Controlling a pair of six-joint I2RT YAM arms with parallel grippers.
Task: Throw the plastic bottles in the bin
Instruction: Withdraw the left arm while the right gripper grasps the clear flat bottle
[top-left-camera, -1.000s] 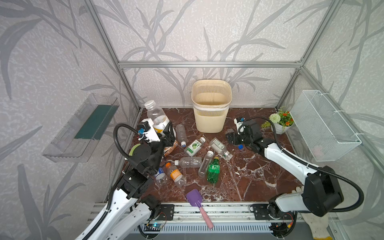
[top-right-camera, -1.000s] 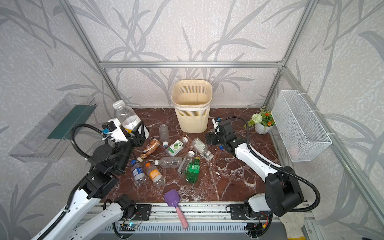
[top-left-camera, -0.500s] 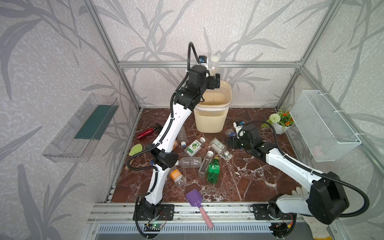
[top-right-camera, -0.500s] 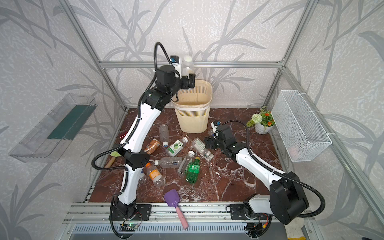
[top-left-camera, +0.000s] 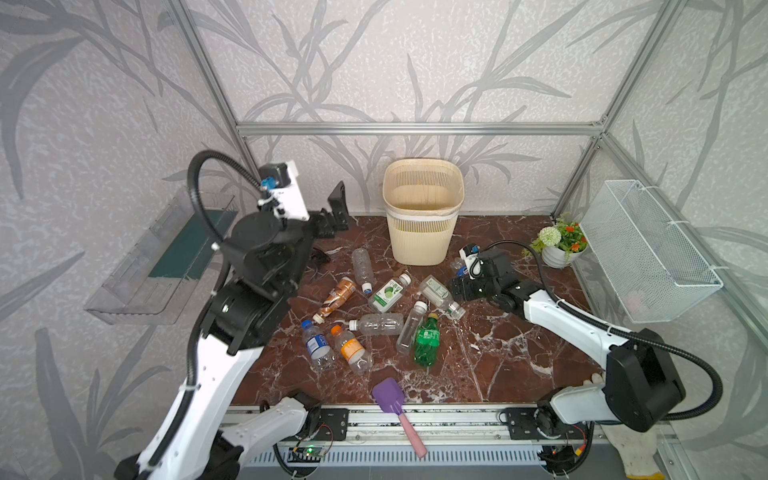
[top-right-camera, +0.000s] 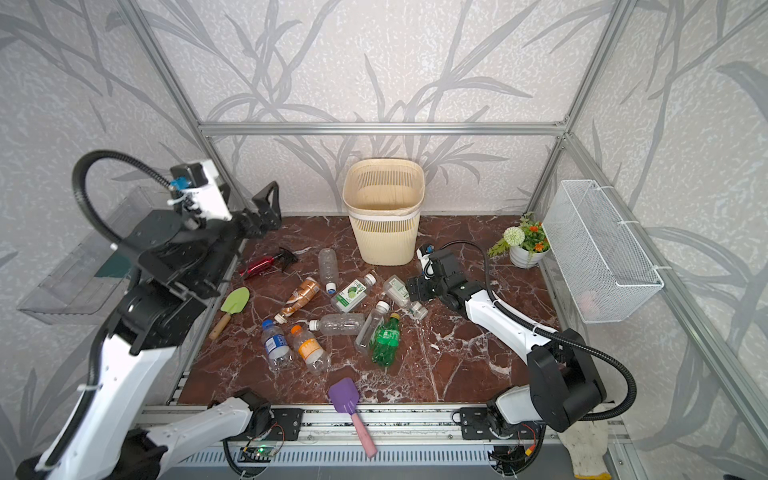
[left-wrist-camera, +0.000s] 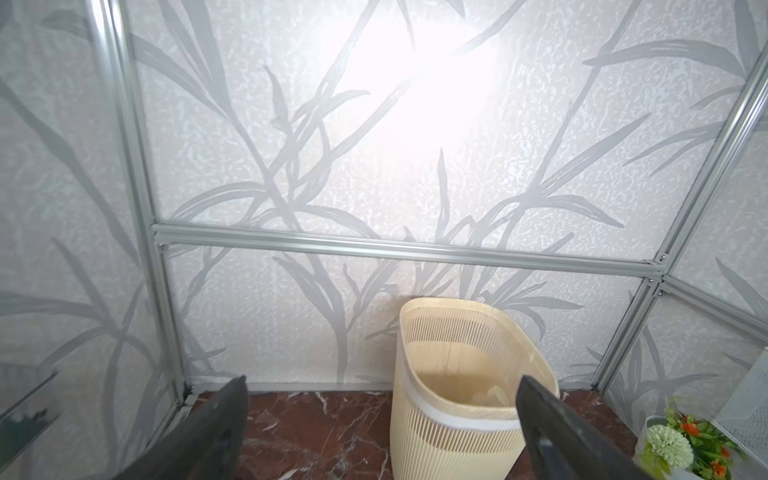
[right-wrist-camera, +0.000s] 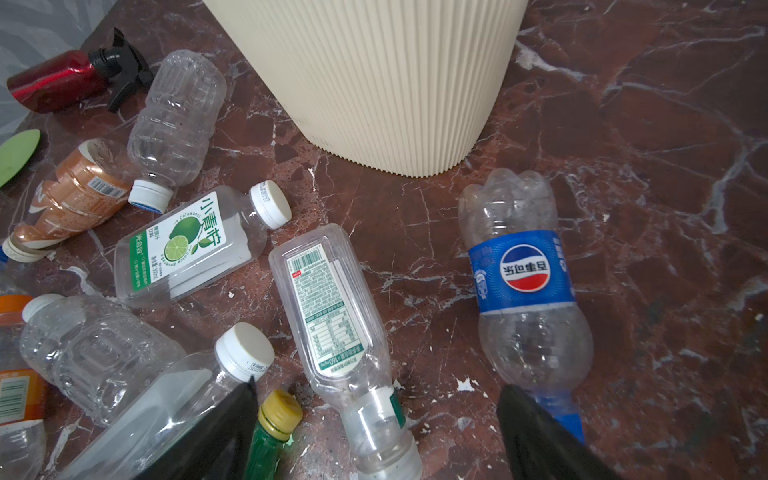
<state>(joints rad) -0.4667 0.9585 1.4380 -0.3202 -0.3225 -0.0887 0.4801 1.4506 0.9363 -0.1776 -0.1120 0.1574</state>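
1. The left gripper (left-wrist-camera: 382, 381) hangs raised at the left rear, jaws spread wide with nothing between them.
2. Small, mostly clear plastic bottles (top-left-camera: 380, 324) lie scattered on the dark red marble tabletop (top-left-camera: 498, 357) in front of the bin. Among them are a brown-labelled bottle (top-left-camera: 338, 293), a blue-capped bottle (top-left-camera: 316, 345) and a green bottle (top-left-camera: 427, 345).
3. The cream-beige slatted plastic bin (top-left-camera: 422, 237) stands upright at the rear centre.
4. The right gripper (right-wrist-camera: 376, 388) sits low just right of the pile, jaws wide apart and gripping nothing. The neck of a clear white-labelled bottle (right-wrist-camera: 332, 299) lies on the table below its fingers, and a blue-labelled cola bottle (right-wrist-camera: 521, 282) lies below one finger.
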